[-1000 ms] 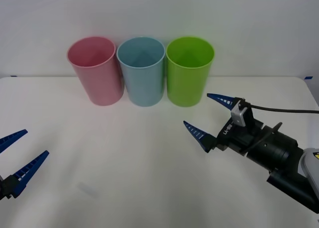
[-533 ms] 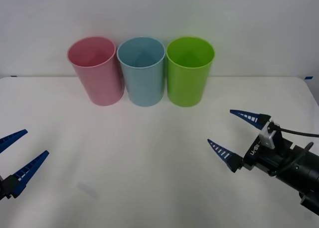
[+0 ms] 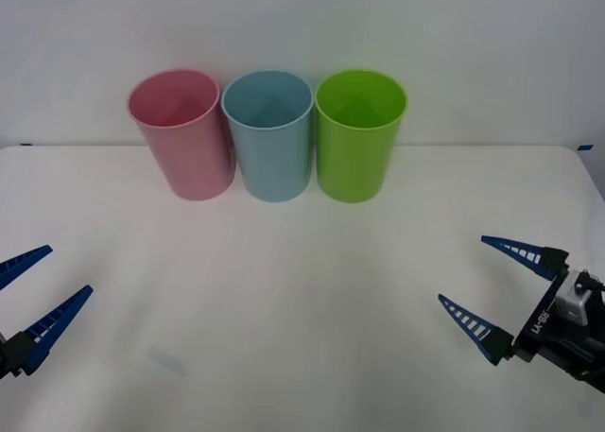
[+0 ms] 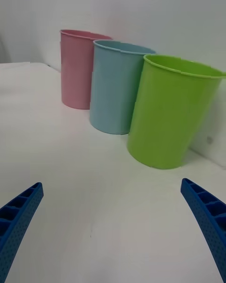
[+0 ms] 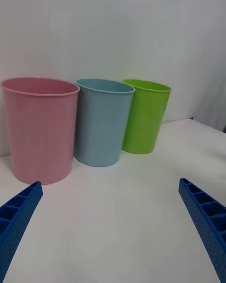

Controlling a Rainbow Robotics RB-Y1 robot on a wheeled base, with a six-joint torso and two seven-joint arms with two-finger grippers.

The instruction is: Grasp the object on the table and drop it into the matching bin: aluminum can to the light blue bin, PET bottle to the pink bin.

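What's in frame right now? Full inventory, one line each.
Pink plastic cup-shaped bin: 1, pink, leftmost of the row at the table's far side.
Light blue plastic cup-shaped bin: 1, pale blue, middle of the row.
Lime green plastic cup-shaped bin: 1, green, rightmost.
White flat tabletop: 1, white, under everything.
Left gripper: 1, blue fingers open, near left edge.
Right gripper: 1, blue fingers open, near right edge.

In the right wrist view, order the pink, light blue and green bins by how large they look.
1. Green bin, largest.
2. Light blue bin.
3. Pink bin, smallest.
Nearness to the camera causes this; real sizes look alike.
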